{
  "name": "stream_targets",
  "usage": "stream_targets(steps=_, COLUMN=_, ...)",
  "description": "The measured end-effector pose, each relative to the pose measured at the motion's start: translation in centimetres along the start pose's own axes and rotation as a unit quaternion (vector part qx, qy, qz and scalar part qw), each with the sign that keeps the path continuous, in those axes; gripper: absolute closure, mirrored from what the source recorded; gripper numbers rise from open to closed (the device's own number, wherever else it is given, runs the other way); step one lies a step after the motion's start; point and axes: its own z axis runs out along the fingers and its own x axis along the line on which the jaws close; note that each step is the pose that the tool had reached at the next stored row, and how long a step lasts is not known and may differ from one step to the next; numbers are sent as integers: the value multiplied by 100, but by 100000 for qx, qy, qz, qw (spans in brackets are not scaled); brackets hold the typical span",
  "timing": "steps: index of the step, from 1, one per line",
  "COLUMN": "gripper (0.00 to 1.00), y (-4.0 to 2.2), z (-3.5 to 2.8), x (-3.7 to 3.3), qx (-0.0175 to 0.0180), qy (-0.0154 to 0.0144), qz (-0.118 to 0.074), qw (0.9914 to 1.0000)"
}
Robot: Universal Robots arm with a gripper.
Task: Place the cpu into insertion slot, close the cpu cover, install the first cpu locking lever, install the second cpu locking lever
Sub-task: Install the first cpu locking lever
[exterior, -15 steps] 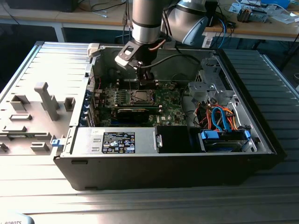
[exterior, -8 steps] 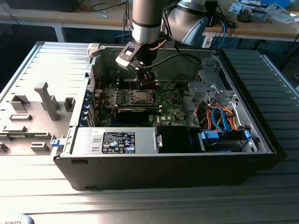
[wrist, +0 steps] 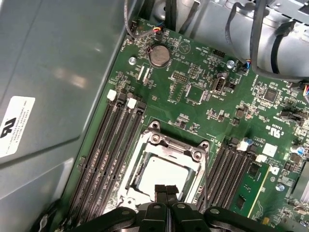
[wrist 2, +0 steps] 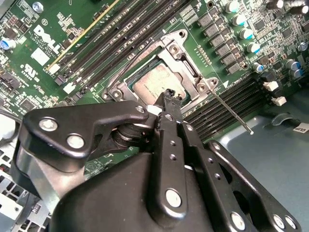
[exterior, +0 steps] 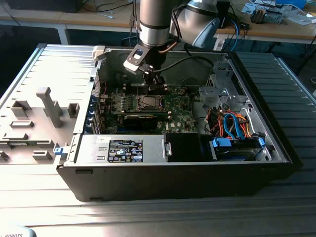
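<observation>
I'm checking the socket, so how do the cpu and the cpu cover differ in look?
The cpu is a solid dull grey square; the cpu cover is a brighter silver frame with a cut-out centre. The cpu cover is larger and rings the cpu, which shows through its opening. Both are metal and lie flat on the green board.

You see open computer case (exterior: 173, 182) lying on ribbed metal table (exterior: 276, 212). Silver power supply (exterior: 94, 148) sits inside near wall. Blue and orange cables (exterior: 232, 123) lie toward exterior view's right. Grey fixture tray (exterior: 29, 123) sits beside case at exterior view's left. First wrist view gives you round coin battery (wrist: 159, 55) and parallel black memory slots (wrist: 113, 145).
</observation>
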Motion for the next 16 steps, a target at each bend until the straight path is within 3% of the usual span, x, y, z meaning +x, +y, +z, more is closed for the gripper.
stream_targets(steps=4, gripper=89, y=0, z=0, x=0, qx=19, qy=-180, qz=-1318, qw=99991)
stream_targets(steps=7, gripper=89, y=1, z=0, x=1, qx=74, qy=-671, qz=-4812, qw=99882)
stream_targets(steps=16, gripper=89, y=1, z=0, x=1, qx=61, qy=-742, qz=-5806, qw=99829)
